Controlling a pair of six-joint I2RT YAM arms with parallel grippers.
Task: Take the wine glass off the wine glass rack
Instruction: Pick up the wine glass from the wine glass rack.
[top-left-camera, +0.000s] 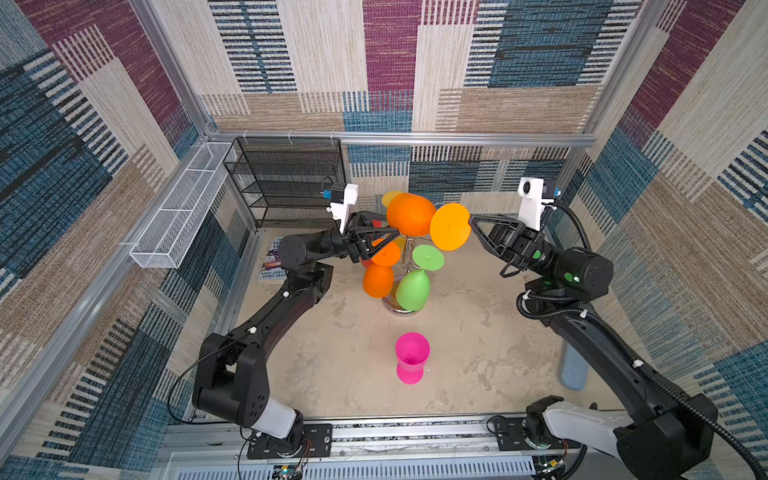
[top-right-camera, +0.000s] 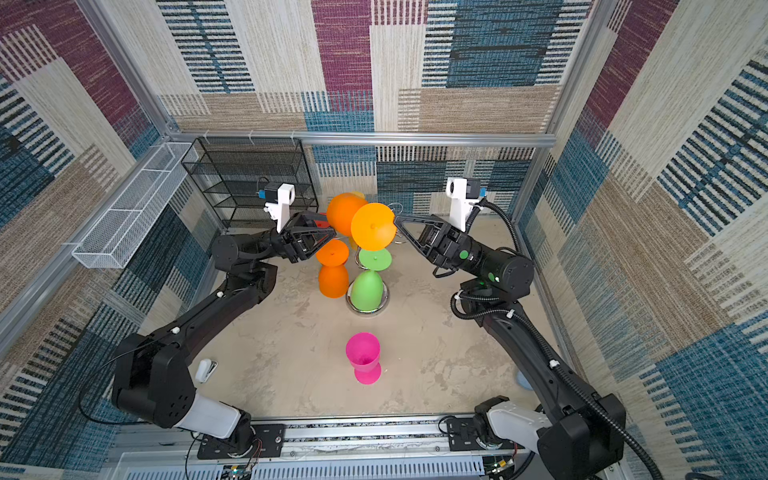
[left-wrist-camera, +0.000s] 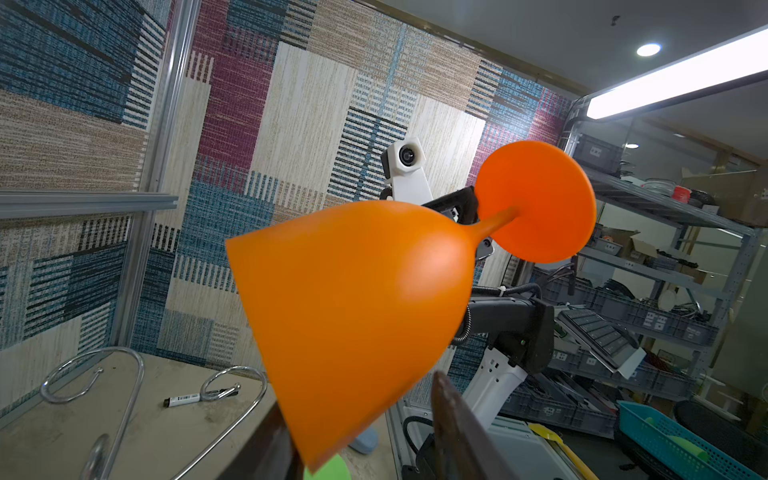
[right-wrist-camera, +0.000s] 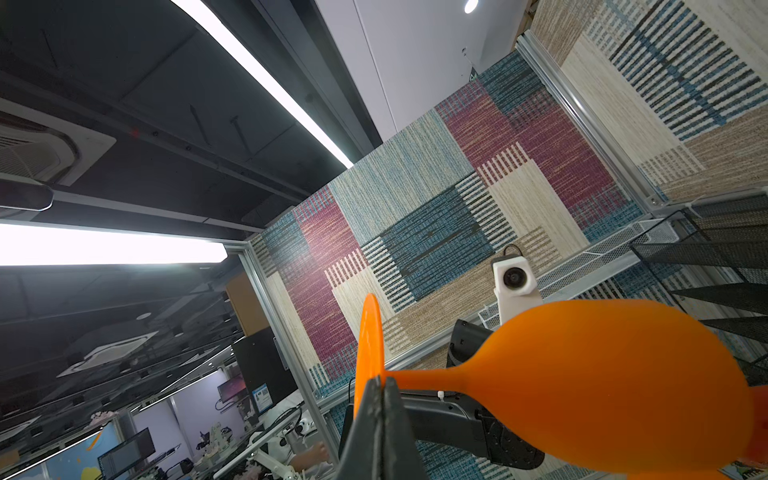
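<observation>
Right gripper (top-left-camera: 471, 220) pinches shut on the foot of the orange plastic wine glass (top-left-camera: 411, 214), held sideways, off the shiny chrome wire rack (top-right-camera: 385, 300) below; left gripper (top-left-camera: 390, 226) straddles its bowl, grip unclear; only set-down seems left

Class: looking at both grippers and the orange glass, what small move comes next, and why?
Probably the left gripper should close on the bowl. The right gripper is shut on the foot of the orange wine glass, holding it sideways in the air, while the left fingers flank the bowl.
</observation>
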